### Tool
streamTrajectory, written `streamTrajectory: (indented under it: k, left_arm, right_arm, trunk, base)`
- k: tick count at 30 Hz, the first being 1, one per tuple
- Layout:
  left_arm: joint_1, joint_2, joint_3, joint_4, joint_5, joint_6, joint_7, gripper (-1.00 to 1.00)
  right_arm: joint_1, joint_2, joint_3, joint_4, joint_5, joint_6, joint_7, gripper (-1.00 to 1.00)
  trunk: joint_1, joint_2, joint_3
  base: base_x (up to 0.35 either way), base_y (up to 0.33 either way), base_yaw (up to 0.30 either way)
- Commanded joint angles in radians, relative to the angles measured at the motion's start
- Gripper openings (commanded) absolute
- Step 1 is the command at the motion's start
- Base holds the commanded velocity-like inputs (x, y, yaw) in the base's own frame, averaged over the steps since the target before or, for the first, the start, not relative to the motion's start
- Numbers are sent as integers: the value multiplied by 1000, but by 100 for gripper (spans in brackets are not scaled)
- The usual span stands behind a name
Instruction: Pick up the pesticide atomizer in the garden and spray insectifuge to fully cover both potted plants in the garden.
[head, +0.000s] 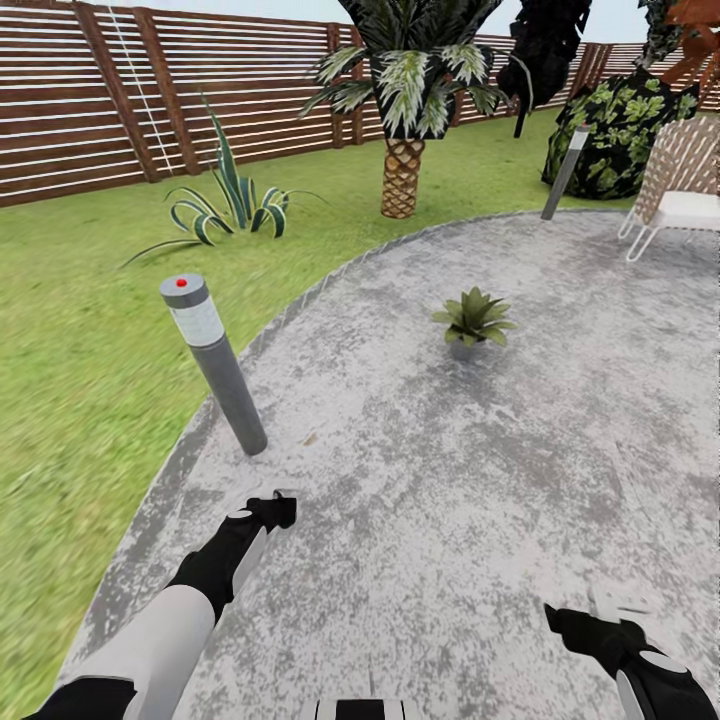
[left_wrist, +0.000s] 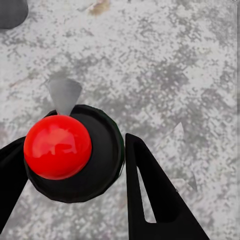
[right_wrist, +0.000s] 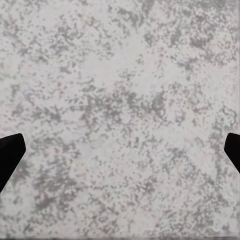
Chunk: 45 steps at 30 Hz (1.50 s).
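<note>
The left gripper (left_wrist: 75, 165) grasps the pesticide atomizer (left_wrist: 72, 152), right gripper (right_wrist: 120, 150) spread empty; sprayed from here, mist might miss the distant potted plant (head: 473, 320).

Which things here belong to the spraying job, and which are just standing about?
Job: dark green-black atomizer bottle with red neck, between the left jaws; small green potted plant in grey pot.
Standing about: tall grey bollard lamp; scaly-trunked palm; white lattice chair.

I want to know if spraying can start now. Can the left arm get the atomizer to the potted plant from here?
Probably not yet: the left gripper holds the atomizer, but the potted plant sits well ahead across open patio.
</note>
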Motion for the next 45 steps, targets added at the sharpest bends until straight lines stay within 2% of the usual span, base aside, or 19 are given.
streamTrajectory:
  k: [1, 16, 45]
  left_arm:
    - [0, 0, -2, -2, 1, 6, 0, -100]
    - [0, 0, -3, -2, 1, 6, 0, -100]
    - [0, 0, -7, -2, 1, 6, 0, -100]
  right_arm:
    - [0, 0, 0, -1, -1, 7, 1, 100]
    - [0, 0, -1, 0, -1, 11, 1, 100]
    - [0, 0, 0, -1, -1, 11, 1, 100]
  trunk:
    - [0, 0, 1]
    - [0, 0, 25]
    - [0, 0, 72]
  base:
    - [2, 0, -79]
    - [0, 0, -78]
    - [0, 0, -2]
